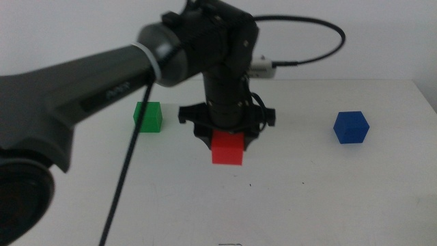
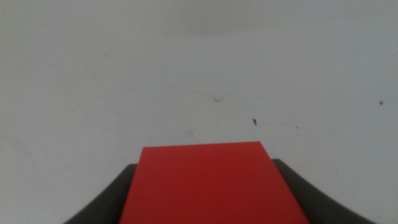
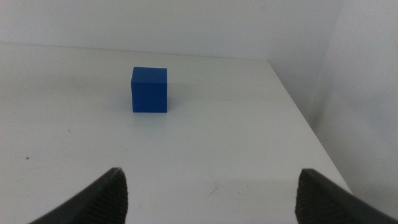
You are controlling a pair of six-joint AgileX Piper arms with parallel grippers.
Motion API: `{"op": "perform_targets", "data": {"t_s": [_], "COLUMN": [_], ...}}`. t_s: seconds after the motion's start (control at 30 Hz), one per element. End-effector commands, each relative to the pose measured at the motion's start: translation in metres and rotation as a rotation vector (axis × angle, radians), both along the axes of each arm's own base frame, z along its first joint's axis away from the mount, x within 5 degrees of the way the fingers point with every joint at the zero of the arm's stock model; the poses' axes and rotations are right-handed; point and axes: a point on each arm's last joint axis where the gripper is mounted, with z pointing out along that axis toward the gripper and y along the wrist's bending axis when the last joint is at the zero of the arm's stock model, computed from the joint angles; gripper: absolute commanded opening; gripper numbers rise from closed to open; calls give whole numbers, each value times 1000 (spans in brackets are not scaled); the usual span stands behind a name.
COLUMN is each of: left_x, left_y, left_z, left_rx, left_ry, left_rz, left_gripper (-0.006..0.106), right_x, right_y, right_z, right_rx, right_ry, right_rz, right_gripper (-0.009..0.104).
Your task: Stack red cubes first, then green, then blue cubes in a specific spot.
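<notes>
- Pinching the red cube (image 1: 227, 149) in my left gripper (image 1: 227, 137), mid-table (image 1: 307, 198).
- Green cube (image 1: 148, 116) at 10 o'clock, blue cube (image 1: 351, 128) at 3.
- Right gripper (image 3: 211, 193) spread wide, facing blue.

White table (image 1: 307, 198): green cube (image 1: 148, 116), blue cube (image 1: 351, 127).

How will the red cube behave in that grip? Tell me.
The red cube, clamped in the left tool, looks rigid with flat matte faces, so it probably won't slip or roll. Set down flat, it should sit stably.
</notes>
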Motion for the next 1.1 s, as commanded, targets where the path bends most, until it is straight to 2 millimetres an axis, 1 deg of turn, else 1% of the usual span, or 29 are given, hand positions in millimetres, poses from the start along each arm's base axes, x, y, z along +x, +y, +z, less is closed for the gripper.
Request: {"op": "perform_targets", "data": {"t_s": [0.0, 0.13, 0.37, 0.6, 0.83, 0.93, 1.07], "left_x": [-16, -22, -27, -33, -38, -37, -31], "left_y": [0, -11, -15, -10, -14, -15, -17], "left_z": [24, 19, 14, -12, -42, -50, -50], "left_rx": [-11, -24, -30, 6, -68, -98, -126], "left_ry": [17, 46, 78, 140, 173, 150, 76], "left_rz": [5, -11, -10, 31, 62, 64, 39], "left_gripper": [27, 27, 27, 27, 27, 27, 27], "right_x": [0, 0, 0, 0, 0, 0, 0], "right_y": [0, 0, 0, 0, 0, 0, 0], "right_z": [11, 11, 11, 11, 11, 11, 11], "right_rx": [-30, -30, -30, -30, -30, -30, -30], "right_ry": [-101, -101, -101, -101, -101, -101, -101], "right_rz": [4, 4, 4, 4, 4, 4, 4], "right_gripper": [94, 94, 94, 94, 94, 94, 94]}}
